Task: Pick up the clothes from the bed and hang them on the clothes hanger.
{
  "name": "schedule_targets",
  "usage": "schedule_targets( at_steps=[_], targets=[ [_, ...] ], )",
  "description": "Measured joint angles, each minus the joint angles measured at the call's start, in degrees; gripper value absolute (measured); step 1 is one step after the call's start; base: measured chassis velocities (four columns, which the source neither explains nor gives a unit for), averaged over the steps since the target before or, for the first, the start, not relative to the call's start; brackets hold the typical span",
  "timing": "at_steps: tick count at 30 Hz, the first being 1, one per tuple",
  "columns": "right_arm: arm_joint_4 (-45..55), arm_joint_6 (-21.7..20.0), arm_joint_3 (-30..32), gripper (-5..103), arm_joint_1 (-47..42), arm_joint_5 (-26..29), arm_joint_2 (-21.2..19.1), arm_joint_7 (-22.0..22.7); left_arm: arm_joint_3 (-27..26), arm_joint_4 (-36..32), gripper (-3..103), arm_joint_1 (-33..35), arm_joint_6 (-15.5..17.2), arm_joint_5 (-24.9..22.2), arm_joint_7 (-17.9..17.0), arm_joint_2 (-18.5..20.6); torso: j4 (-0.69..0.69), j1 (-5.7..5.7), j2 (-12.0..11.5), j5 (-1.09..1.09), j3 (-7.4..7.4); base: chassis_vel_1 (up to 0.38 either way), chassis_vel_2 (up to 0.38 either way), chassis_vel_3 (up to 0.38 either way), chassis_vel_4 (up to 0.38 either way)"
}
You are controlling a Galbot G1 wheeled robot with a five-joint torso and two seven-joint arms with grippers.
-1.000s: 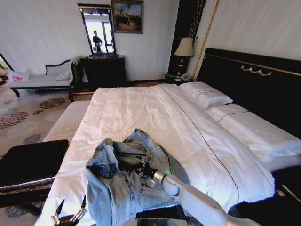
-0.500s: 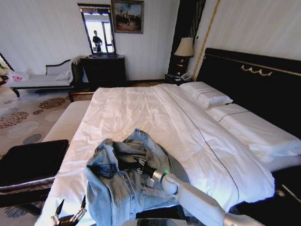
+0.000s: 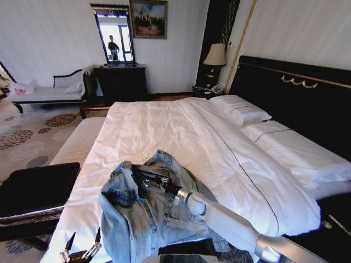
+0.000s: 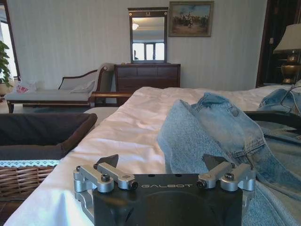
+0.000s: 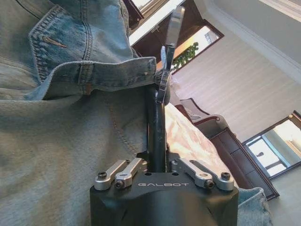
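The light-blue faded denim jacket (image 3: 148, 211) lies crumpled on the white duvet of the wide bed (image 3: 164, 131), at about 6 o'clock in the head view. The right gripper (image 5: 157, 165), marked "GALBOT", is clamped on the thin black coat hanger (image 5: 157, 127) inside the jacket's collar. The left gripper (image 4: 162, 162), same marking, waits beside the jacket at 7 o'clock, jaws wide.

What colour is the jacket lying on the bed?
Faded light-blue denim jacket, clearest in the head view.
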Motion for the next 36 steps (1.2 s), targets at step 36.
schedule_targets(
  at_steps=[36],
  targets=[
    [-27.1,14.0,-21.9,13,36.2,29.3,16.6,-43.3,0.2,-0.5,100,-0.5,-1.1,-1.0,0.2,0.3,0.02,0.0,0.0,0.0,0.0,0.0,0.0,0.0,0.0]
  ],
)
